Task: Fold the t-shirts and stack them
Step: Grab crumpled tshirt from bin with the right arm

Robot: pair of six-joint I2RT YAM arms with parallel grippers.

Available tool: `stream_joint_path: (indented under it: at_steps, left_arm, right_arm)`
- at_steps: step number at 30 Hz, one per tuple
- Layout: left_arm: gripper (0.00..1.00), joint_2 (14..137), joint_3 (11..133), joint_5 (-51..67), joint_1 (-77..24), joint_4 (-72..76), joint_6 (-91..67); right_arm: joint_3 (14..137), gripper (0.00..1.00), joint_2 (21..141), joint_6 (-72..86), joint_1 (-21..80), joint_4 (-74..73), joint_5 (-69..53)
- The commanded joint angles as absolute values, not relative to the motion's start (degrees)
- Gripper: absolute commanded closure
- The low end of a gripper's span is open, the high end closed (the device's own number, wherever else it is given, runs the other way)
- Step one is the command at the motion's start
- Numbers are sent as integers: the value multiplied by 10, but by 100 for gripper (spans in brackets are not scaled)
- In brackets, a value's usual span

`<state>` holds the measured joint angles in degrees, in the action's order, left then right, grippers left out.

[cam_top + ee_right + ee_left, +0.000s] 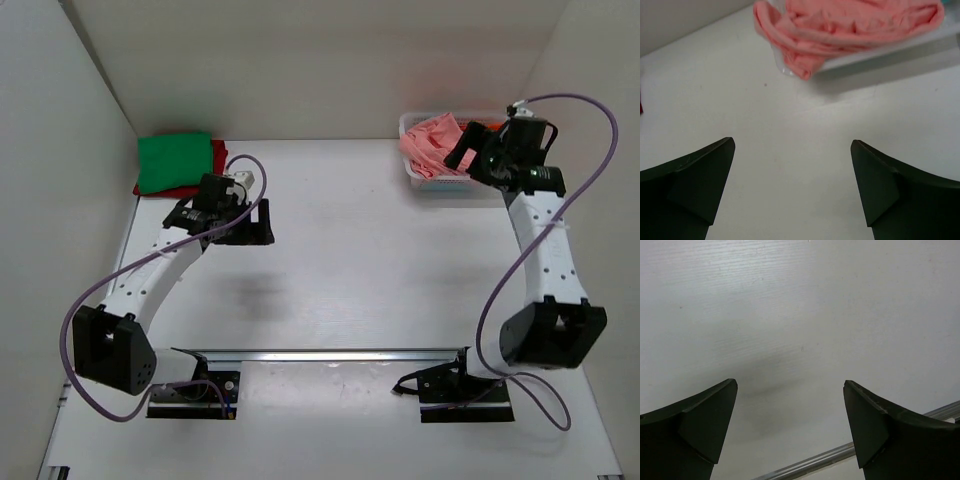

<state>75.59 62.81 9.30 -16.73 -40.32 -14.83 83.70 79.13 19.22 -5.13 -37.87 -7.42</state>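
Now: crumpled salmon-pink t-shirt point(840, 30) lay heaped in white plastic basket point(445, 188), soft folds spilling over rim. Right gripper point(792, 170) hovered beside basket, black wedge jaws apart, empty. Left gripper point(790, 410) far from basket, likewise spread.

A salmon-pink t-shirt point(840, 30) is seen crumpled in a loose heap just ahead of the right pincer point(792, 145), untouched, with one fold spilled toward it. A green t-shirt point(175, 160) is laid folded on a red one point(217, 160), near the left pincer point(790, 385) but apart from it.
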Motion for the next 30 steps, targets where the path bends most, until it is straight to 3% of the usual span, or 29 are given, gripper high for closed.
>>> stream_joint_path:
  at_steps: [1,5,12,13,14,16,17,24,30]
  left_arm:
    - [2,775,662,59,-187,-412,-122]
    - [1,799,679,121,-196,-396,-122]
    - [1,844,659,106,-185,-368,-142]
    - [1,847,664,89,-185,-373,-147]
    - [1,851,661,95,-183,-372,-148]
    - [1,860,669,91,-179,-374,-146]
    - [2,863,671,86,-178,-374,-147]
    - [1,872,671,111,-155,-381,-150]
    - [1,876,674,106,-149,-381,-166]
  right_arm:
    - [911,1,855,203,-77,-297,-64]
    - [1017,1,987,213,-119,-273,-92]
    - [1230,2,1212,136,-108,-287,-122]
    - [1237,5,1229,128,-99,-274,-123]
    - [1237,17,1242,114,-93,-272,-142]
    - [1248,31,1262,110,-86,-258,-156]
    - [1253,31,1271,101,-83,-252,-167]
    - [1227,15,1293,76,-54,-269,-182]
    - [1227,14,1305,49,-55,-301,-172]
